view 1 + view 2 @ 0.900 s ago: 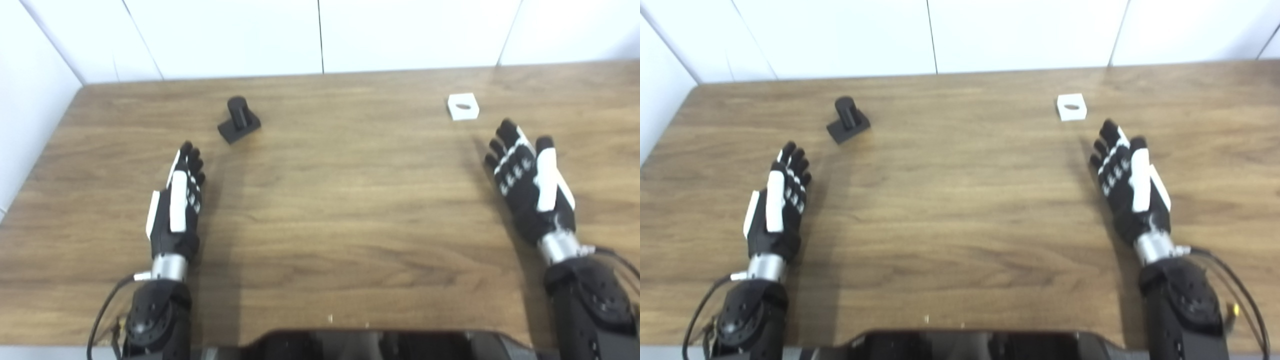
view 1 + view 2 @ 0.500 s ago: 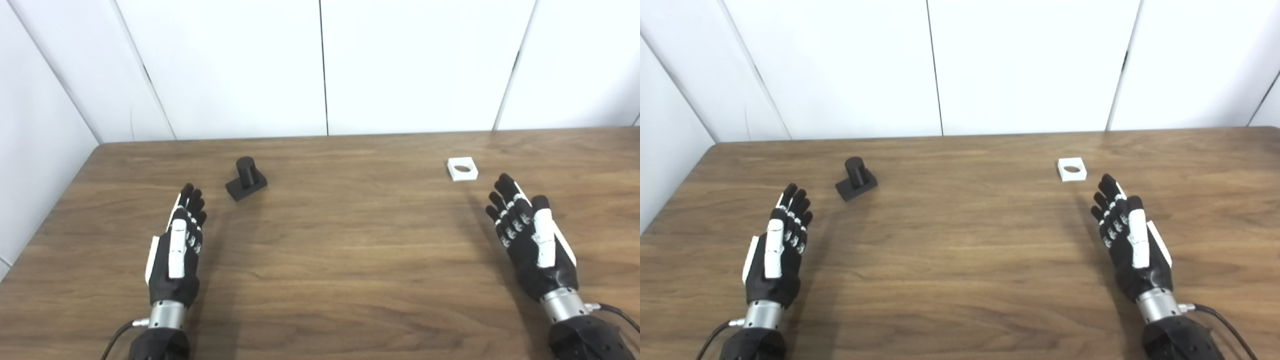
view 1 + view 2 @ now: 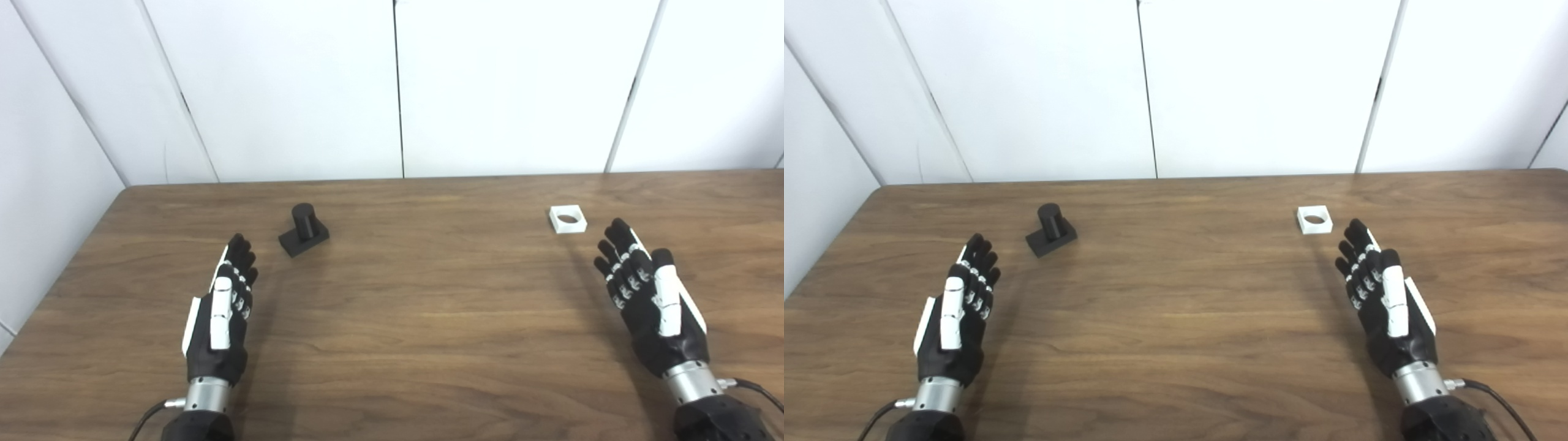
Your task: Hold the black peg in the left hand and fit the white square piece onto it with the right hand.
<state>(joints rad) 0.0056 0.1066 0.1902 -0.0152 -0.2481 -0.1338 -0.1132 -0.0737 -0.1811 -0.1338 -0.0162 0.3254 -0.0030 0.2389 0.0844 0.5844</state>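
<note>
Big wooden table [image 3: 429, 318] takes up most of both views, backed by white wall panels [image 3: 294, 86] with dark seams. Left hand [image 3: 222, 315] sits on the near-left side, held edge-up with fingers stretched out straight and together, holding nothing. Right hand [image 3: 650, 306] mirrors it on the near-right, fingers extended with a bit of spread, also empty. The black peg [image 3: 303, 228] is a short upright cylinder on a flat black base, standing on the table ahead of the left hand and a bit toward the middle, clearly apart from the fingertips. The white square piece [image 3: 568, 219] with its round hole lies flat further out on the right, just ahead of the right hand's fingertips and a little inward, near them but not touching. As for the two views: the left eye one shows a thin cable [image 3: 756, 392] at the right wrist running off the frame edge, while the right eye one shows an extra wall seam [image 3: 1546, 135] at the far right and more bare table past the right hand.
</note>
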